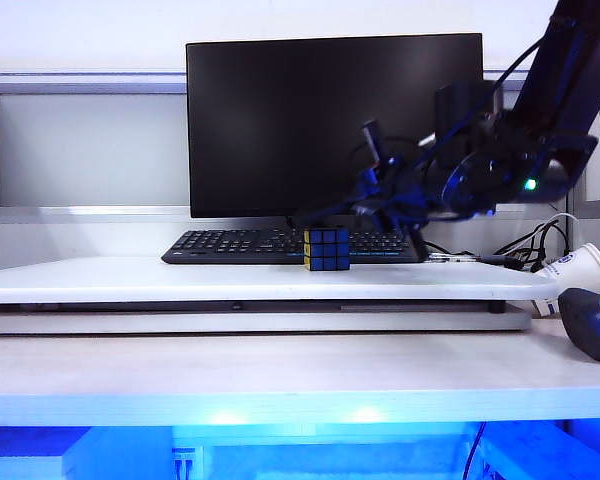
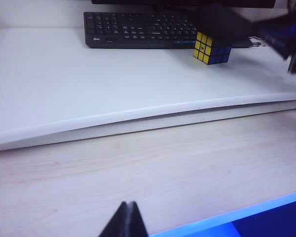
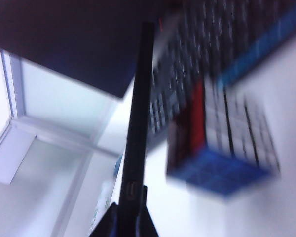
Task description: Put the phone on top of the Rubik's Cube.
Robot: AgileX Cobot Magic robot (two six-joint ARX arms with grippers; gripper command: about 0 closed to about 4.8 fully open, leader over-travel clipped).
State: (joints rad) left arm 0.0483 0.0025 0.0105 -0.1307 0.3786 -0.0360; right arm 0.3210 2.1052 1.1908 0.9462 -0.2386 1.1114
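The Rubik's Cube [image 1: 327, 248] stands on the raised white shelf [image 1: 130, 280] just in front of the keyboard [image 1: 230, 244]; yellow and blue faces show in the left wrist view [image 2: 212, 48]. My right gripper [image 1: 382, 206] hovers just above and to the right of the cube, shut on the phone [image 1: 330, 210]. The phone sticks out leftward over the cube, slightly tilted. In the right wrist view the phone [image 3: 138, 123] is seen edge-on, running out from the right gripper [image 3: 130, 206] beside the blurred cube [image 3: 222, 143]. My left gripper [image 2: 129, 207] is shut and empty, low over the front table.
A black monitor [image 1: 335, 125] stands behind the keyboard. A tipped paper cup [image 1: 580, 268], cables [image 1: 535, 240] and a dark blue mouse [image 1: 590, 322] lie at the right. The wooden front table [image 2: 163, 168] lies below the shelf.
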